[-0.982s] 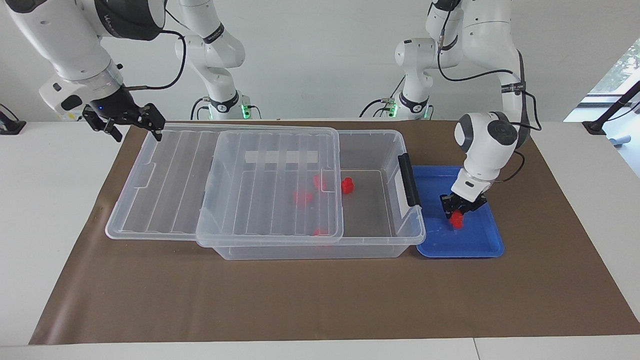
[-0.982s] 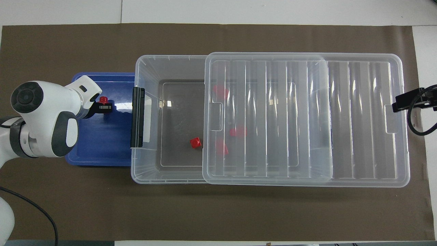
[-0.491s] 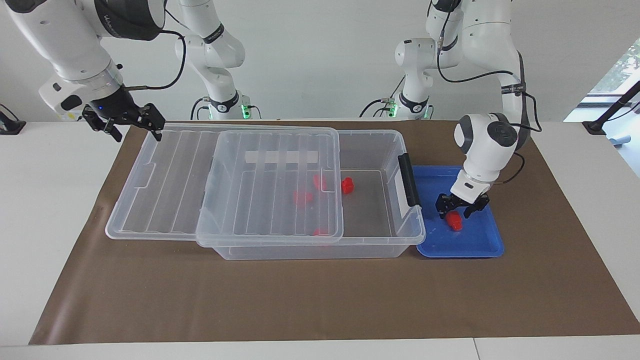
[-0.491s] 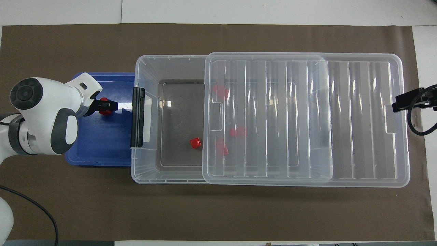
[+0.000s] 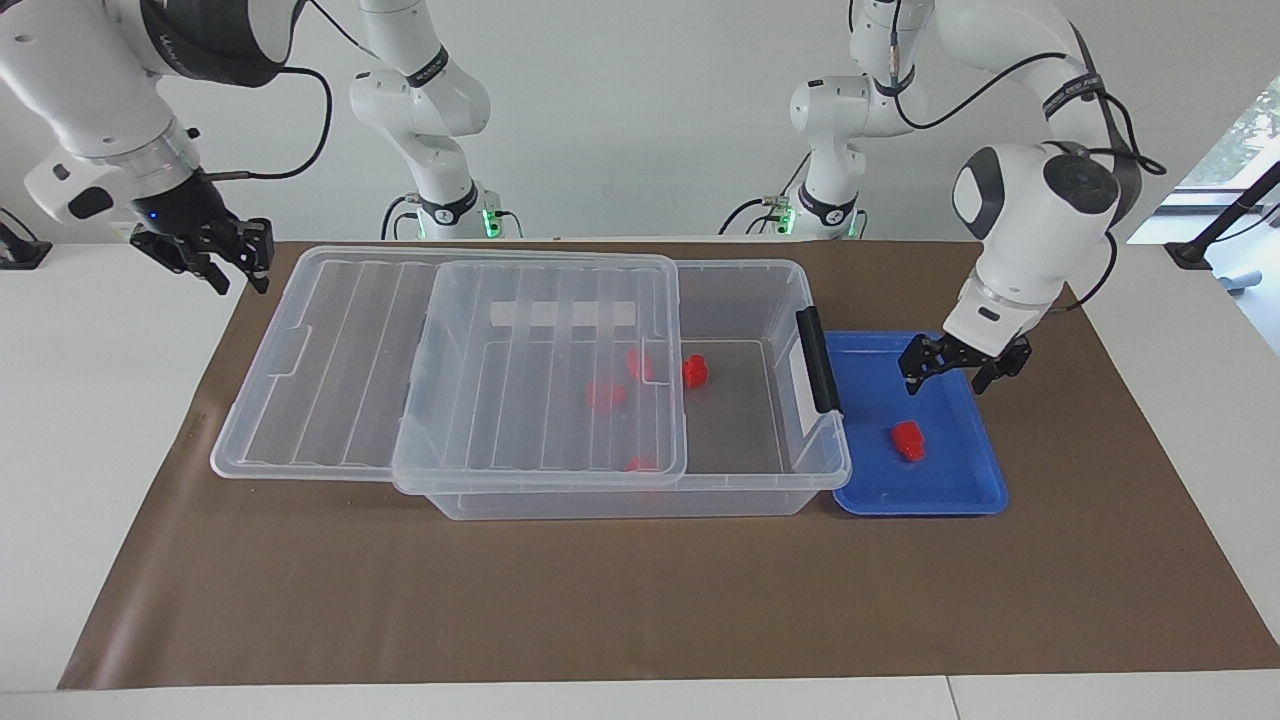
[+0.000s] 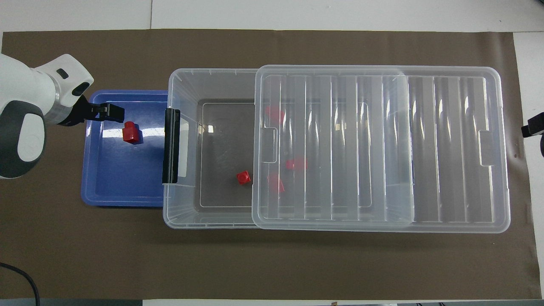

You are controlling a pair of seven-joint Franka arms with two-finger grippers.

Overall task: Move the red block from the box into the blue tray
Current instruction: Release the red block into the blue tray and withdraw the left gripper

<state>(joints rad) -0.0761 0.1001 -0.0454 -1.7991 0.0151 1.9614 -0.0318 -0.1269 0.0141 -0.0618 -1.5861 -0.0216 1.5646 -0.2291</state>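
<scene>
Red plastic block (image 5: 908, 440) with a narrower stub at one end lay loose on the floor of the shallow bright blue plastic tray (image 5: 960, 495), apart from any gripper. The tray sat on brown paper (image 5: 640, 600) covering the white surface (image 5: 100, 400), touching the latch end of the large transparent plastic box (image 5: 800, 480), toward the left arm's end. Left gripper (image 5: 960, 378) hung above the tray, over its part farther from the robots, with its fingers (image 5: 915, 372) spread apart and nothing between them; the block lay below and clear of them. In the overhead view the same gripper (image 6: 108, 112) showed just beside the block (image 6: 130, 131), over the tray's rim (image 6: 123, 203). The box carried a black latch (image 5: 822, 362) on the end facing the tray. Its ribbed clear lid (image 5: 450, 370) lay slid toward the right arm's end, overhanging that end and leaving the latch end of the box uncovered. One small red block (image 5: 695, 371) sat in the uncovered part of the box floor; three more red blocks (image 5: 605, 395) showed through the lid. Right gripper (image 5: 235, 262) hovered beside the overhanging end of the lid, not touching it and holding nothing; its fingers were half parted; whether they were moving could not be told.
</scene>
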